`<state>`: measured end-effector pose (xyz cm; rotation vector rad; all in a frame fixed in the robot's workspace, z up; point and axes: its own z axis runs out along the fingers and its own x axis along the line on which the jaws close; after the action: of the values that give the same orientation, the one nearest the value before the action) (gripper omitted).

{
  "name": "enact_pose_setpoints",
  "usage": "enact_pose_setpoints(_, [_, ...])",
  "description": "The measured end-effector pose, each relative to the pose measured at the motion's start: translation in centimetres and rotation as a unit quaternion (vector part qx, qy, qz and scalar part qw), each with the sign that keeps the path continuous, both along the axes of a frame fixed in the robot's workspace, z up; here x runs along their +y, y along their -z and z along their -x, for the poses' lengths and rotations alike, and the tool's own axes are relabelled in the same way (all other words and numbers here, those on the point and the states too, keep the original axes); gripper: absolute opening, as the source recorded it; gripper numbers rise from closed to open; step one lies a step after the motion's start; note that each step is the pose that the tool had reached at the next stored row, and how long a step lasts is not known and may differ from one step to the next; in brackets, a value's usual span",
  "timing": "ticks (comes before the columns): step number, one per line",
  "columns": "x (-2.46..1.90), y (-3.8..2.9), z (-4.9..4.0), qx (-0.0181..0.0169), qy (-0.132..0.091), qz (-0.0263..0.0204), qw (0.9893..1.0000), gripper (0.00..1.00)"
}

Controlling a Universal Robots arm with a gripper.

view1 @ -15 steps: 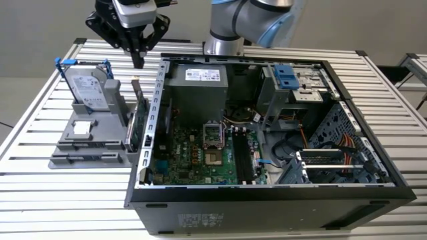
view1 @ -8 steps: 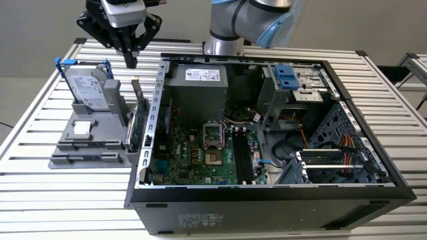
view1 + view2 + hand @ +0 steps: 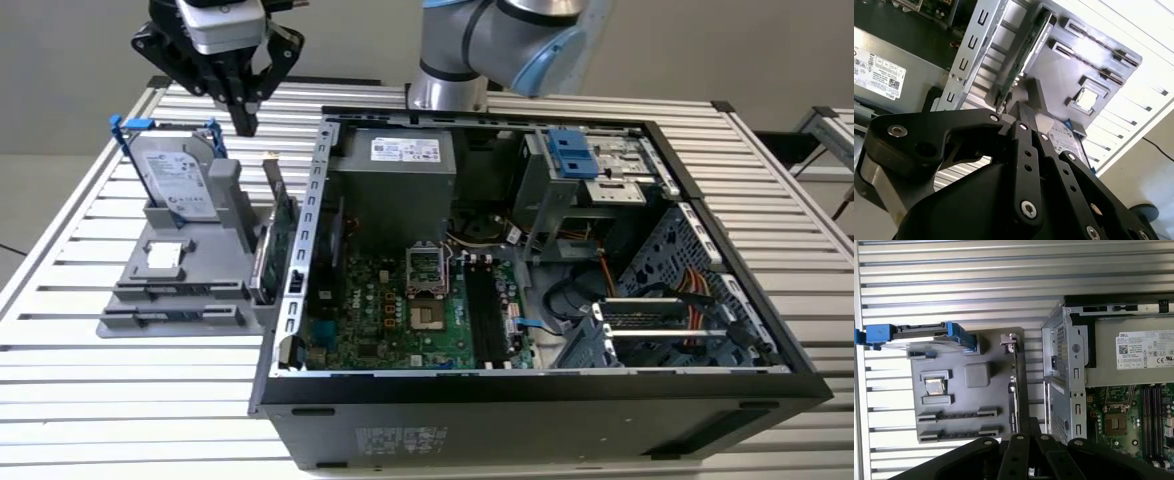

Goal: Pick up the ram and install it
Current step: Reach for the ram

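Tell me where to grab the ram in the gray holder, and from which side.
Pinch the ram across its thin faces at its upper edge, coming straight down. It stands on edge in the gray holder, and the other ram stick close beside it likely blocks a sideways approach.

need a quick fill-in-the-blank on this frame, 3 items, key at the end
1. The black gripper hangs over the grey plastic holder, on the exterior view's ____ of the open black computer case.
2. The silver hard drive standing in that holder has clips coloured ____.
3. The gripper's jaws are ____.
Missing words: left; blue; shut.
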<state>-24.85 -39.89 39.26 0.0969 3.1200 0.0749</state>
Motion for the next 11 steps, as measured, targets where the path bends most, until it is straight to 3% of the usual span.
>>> enact_pose_setpoints(11, [0.0,0.0,1.46,0.0,-0.002,0.0,1.0,0.0])
